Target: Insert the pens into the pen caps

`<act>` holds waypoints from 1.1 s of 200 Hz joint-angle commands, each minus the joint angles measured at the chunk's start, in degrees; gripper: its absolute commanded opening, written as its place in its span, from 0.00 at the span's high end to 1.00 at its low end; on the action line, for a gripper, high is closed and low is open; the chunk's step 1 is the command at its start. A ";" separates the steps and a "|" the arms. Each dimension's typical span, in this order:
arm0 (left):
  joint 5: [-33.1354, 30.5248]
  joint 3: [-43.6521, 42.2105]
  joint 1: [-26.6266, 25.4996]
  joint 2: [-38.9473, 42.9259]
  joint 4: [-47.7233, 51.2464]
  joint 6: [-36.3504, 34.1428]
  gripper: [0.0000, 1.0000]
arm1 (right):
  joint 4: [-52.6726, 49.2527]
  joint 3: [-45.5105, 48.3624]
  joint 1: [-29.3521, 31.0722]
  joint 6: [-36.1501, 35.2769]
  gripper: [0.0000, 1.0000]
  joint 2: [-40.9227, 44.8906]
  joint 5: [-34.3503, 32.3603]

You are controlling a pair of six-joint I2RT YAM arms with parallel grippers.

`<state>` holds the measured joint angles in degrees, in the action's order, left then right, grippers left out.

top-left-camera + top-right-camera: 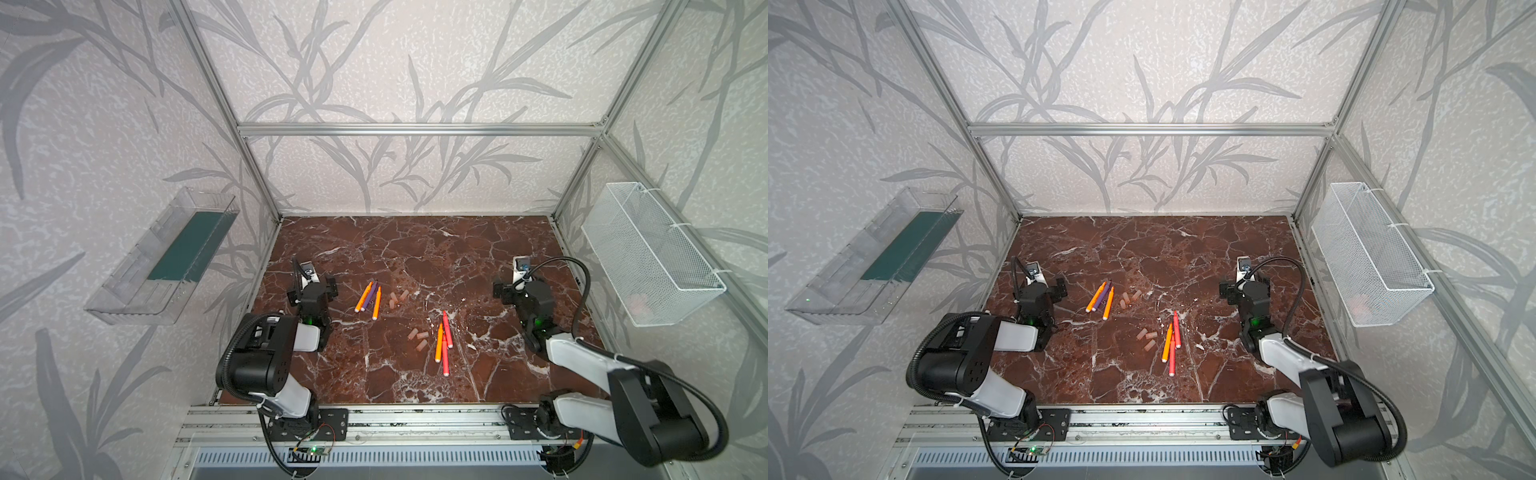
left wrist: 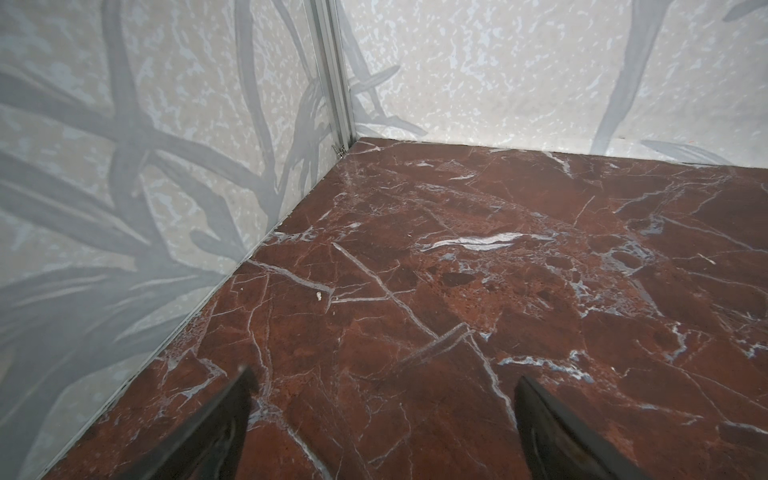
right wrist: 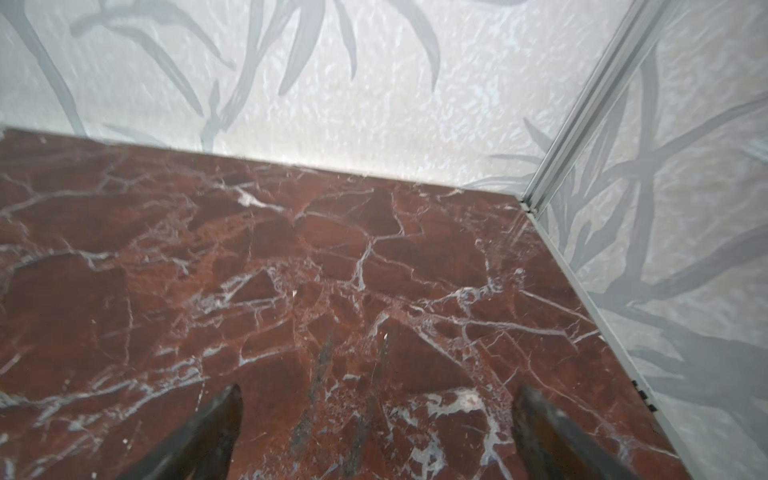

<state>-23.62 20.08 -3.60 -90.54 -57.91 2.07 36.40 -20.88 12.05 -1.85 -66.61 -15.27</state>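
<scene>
Two orange pens and a purple pen (image 1: pixel 370 297) lie side by side left of the table's middle, seen in both top views (image 1: pixel 1102 299). An orange pen (image 1: pixel 439 343) and two red pens (image 1: pixel 447 329) lie together further right and nearer the front. Several pinkish pen caps lie loose: some (image 1: pixel 398 297) beside the left group, three (image 1: pixel 419 337) just left of the right group. My left gripper (image 1: pixel 312 289) (image 2: pixel 384 374) hovers open left of the pens, holding nothing. Over at the right my right gripper (image 1: pixel 519 286) (image 3: pixel 381 387) is also open and empty. Neither wrist view shows pens or caps.
The red-brown marble table (image 1: pixel 415 249) is walled on three sides. A clear plastic bin (image 1: pixel 166 257) hangs on the left wall, a white mesh basket (image 1: pixel 648 253) on the right wall. An aluminium rail (image 1: pixel 415 419) carrying both arm bases runs along the front.
</scene>
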 commanded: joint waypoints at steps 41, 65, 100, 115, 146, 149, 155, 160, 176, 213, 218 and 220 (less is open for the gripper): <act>0.35 -0.18 -0.01 -0.41 -1.83 -0.69 0.01 | -38.18 -7.25 -3.68 29.11 0.00 23.94 6.09; 0.44 -0.03 0.02 -0.42 -1.68 -0.64 0.01 | -42.15 -7.53 -4.67 29.05 0.00 31.34 17.30; -8.18 -6.37 -4.37 5.31 -11.62 -4.96 0.01 | -42.71 -5.89 -5.02 36.90 0.01 39.09 28.00; -12.06 -5.52 -9.22 14.23 -3.05 -7.95 0.01 | -47.24 -8.25 -5.02 40.98 0.01 37.94 27.85; -4.09 7.26 -9.78 27.32 37.30 3.62 0.01 | -52.48 -12.89 -4.34 39.62 0.01 32.89 34.54; -3.54 8.65 -9.77 28.17 40.55 5.05 0.01 | -53.09 -13.21 -4.06 39.69 0.01 32.44 34.36; -1.99 10.99 -9.76 29.83 46.58 7.97 0.01 | -54.21 -13.64 -3.32 39.96 0.01 31.82 33.86; -0.93 12.76 -9.76 31.07 51.04 10.17 0.01 | -54.46 -13.82 -2.60 40.00 0.01 31.29 33.96; 3.48 17.32 -9.76 34.94 62.84 15.38 0.01 | -53.97 -13.61 0.84 39.81 0.01 29.82 33.59; 8.73 14.31 -9.16 44.16 71.75 22.88 0.01 | -49.50 -12.58 17.93 35.12 0.04 25.69 19.96; 9.30 13.20 -8.76 45.42 71.77 23.69 0.01 | -49.48 -12.54 19.39 34.94 0.04 25.13 18.00; 9.43 12.68 -8.57 45.97 71.62 23.95 0.01 | -49.43 -12.63 19.74 34.91 0.04 24.95 17.49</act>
<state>-18.72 37.04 -13.19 -48.90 1.08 18.22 -14.37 -33.23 25.06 35.94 -39.70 11.84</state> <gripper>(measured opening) 0.992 0.963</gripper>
